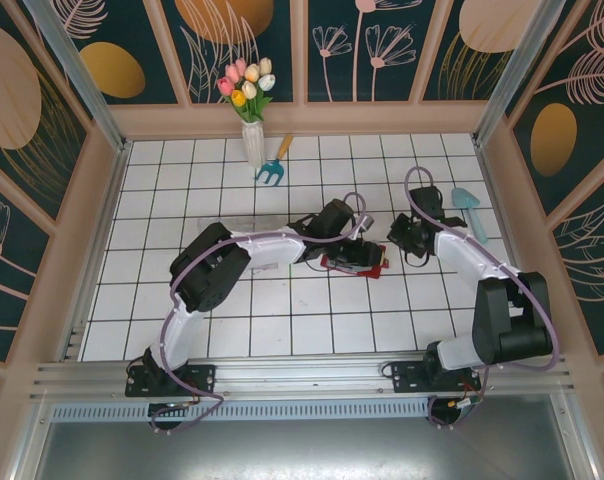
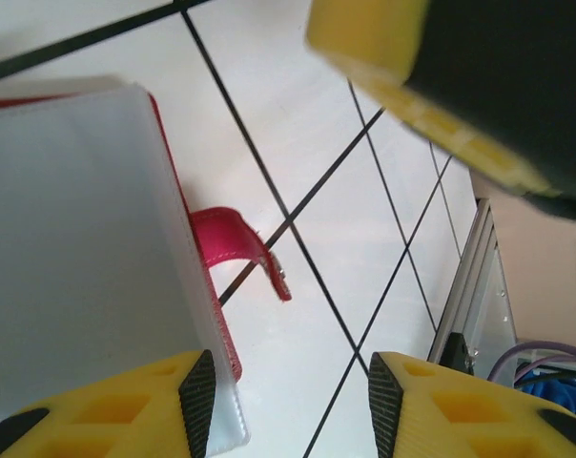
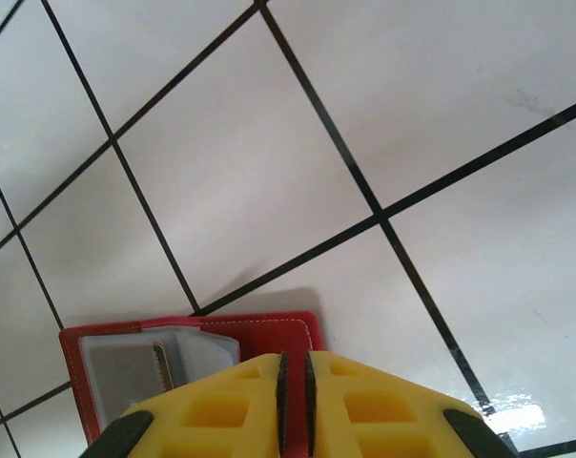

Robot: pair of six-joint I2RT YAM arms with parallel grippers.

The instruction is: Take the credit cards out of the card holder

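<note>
- On the left gripper (image 2: 290, 405) I see, in its own wrist view, the two yellow fingers standing apart with bare tile between them. Nothing is clamped, so I call it open.
- Its left finger lies over the corner of the card holder (image 2: 78, 239). A pale clear sleeve covers the red cover there, and a red strap (image 2: 238, 246) with a small metal snap sticks out toward 3 o'clock.
- In the top view the left gripper (image 1: 360, 240) is over the card holder (image 1: 357, 266), just at the 3 o'clock side of the table's centre. The arm reaches it from about 9 o'clock.
- The right gripper (image 3: 293, 382) has its pads almost together, with only a thin dark slit. I see nothing held in it, so it is closed.
- From its wrist view the card holder (image 3: 269, 334) lies open on the white tiles (image 3: 412, 114) just past the fingertips, and grey-blue pockets (image 3: 154, 358) show inside the red border.
- In the top view the right gripper (image 1: 394, 238) is near the holder, at about its 1 o'clock.
- Farther, at 2 o'clock of the table, lies a light blue trowel (image 1: 469, 210).
- At 12 o'clock lies a small garden fork (image 1: 274, 165), blue with an orange handle.
- Just beside it, against the far edge, stands a white vase (image 1: 252, 142) with tulips (image 1: 247, 85).
</note>
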